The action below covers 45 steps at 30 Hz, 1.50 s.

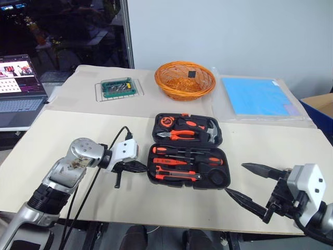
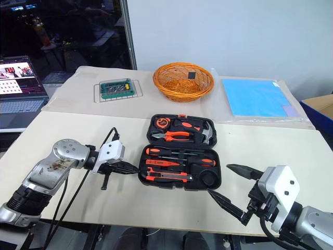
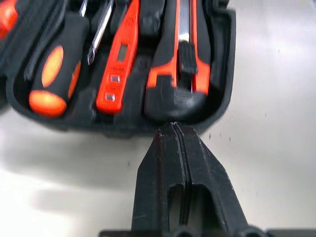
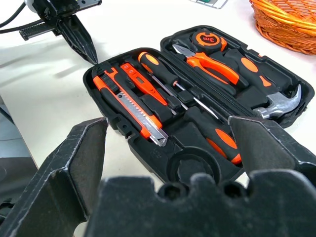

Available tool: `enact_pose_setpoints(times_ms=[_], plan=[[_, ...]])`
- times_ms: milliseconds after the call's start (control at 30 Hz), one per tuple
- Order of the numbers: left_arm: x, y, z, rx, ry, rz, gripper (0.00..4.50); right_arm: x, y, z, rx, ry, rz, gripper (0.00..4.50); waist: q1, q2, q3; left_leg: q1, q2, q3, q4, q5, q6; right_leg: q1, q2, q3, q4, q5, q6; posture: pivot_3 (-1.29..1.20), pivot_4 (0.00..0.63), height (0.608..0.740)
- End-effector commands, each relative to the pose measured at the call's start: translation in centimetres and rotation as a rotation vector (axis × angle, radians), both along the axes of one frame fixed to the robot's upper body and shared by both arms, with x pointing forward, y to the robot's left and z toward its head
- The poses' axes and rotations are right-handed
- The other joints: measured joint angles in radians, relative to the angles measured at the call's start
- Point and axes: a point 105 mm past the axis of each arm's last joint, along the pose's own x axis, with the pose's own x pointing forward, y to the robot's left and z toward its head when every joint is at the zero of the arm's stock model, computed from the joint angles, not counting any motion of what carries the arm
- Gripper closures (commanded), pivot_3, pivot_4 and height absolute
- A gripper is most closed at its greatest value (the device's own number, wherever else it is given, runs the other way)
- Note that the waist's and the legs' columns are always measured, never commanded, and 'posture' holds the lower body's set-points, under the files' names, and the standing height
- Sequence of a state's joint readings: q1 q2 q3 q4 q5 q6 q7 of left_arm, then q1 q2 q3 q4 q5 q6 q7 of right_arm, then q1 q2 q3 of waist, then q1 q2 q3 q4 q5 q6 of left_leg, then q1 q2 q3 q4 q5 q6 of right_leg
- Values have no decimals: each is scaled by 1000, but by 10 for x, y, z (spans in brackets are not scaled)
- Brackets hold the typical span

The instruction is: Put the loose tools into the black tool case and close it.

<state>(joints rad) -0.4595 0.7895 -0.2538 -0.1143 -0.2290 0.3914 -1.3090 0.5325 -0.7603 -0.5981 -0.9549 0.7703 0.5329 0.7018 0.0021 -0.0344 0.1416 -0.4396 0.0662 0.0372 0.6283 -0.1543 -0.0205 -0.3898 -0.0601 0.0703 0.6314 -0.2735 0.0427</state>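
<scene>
The black tool case (image 1: 154, 136) lies open in the middle of the table. Its near half holds two black-and-orange screwdrivers (image 1: 184, 151), a small red screwdriver (image 1: 174, 162) and an orange-black utility knife (image 3: 180, 54), each in a slot. Pliers, a hammer and a tape measure fill the far half. My left gripper (image 1: 143, 166) is shut on nothing, its tips at the case's near left corner (image 3: 173, 126), by the knife's end. My right gripper (image 1: 235, 178) stands open and empty just right of the case's near right corner, pointing at it.
Behind the case stand an orange wicker basket (image 1: 184, 80), a green case of small parts on a wire rack (image 1: 118, 87) and a blue sheet (image 1: 257, 96). A laptop (image 1: 18, 88) sits off the far left, and a blue bin (image 1: 320, 107) stands at the right.
</scene>
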Motion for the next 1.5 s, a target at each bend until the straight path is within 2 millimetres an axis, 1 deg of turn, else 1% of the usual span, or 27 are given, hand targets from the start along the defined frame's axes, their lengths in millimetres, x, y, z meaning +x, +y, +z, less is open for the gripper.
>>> enact_pose_setpoints(times_ms=[33,167,333,500,667,867,1033,1167,1267,1333,1433,1500], plan=[[0,-2,14,-25,-28,-21,4480,-3,6,5,5,-24,12,0,0,0,0,0,0,0,0,0,0,0,0,0,0,0,0,0,150,740],[2,-4,11,15,-52,-31,4480,-1,6,5,7,-24,10,0,0,0,0,0,0,0,0,0,0,0,0,0,0,0,0,0,150,740],[-3,-14,21,-13,-38,-65,4480,-1,7,5,8,-25,12,0,0,0,0,0,0,0,0,0,0,0,0,0,0,0,0,0,150,740],[-9,-22,25,32,-33,-121,4480,-2,8,5,9,-25,11,0,1,0,0,0,0,0,0,0,0,0,0,0,0,0,0,0,150,740],[-11,-26,25,110,-48,-161,4480,-3,9,5,11,-24,8,0,1,0,0,0,0,0,0,0,0,0,1,0,0,0,0,0,150,740],[-10,-29,16,228,-56,-166,4480,-5,9,5,12,-24,-1,0,1,0,0,0,0,0,1,0,0,0,1,0,0,0,0,0,150,740],[-7,-31,6,276,-50,-158,4480,-7,9,5,12,-23,-6,0,1,0,0,0,0,-1,1,0,0,0,1,0,0,0,1,0,150,740],[1,-35,-1,284,-55,-146,4480,-8,10,5,10,-23,-8,0,5,0,0,0,0,-1,2,0,0,1,1,0,1,0,1,0,150,740],[5,-43,3,229,-59,-139,4480,-9,10,6,6,-24,-10,0,6,1,0,0,0,-1,4,0,0,2,1,0,2,0,1,0,150,740],[5,-42,9,218,-52,-138,4480,-10,10,8,6,-25,-13,0,7,0,0,0,0,-1,4,0,0,2,1,0,2,0,1,0,150,740],[6,-33,8,254,-55,-126,4480,-10,10,8,8,-23,-14,0,7,0,0,0,0,-1,4,0,0,2,1,0,2,0,1,0,150,740],[7,-32,7,261,-59,-120,4480,-10,11,8,9,-23,-13,0,7,1,0,0,0,-1,4,0,0,2,1,0,2,0,1,0,150,740]])
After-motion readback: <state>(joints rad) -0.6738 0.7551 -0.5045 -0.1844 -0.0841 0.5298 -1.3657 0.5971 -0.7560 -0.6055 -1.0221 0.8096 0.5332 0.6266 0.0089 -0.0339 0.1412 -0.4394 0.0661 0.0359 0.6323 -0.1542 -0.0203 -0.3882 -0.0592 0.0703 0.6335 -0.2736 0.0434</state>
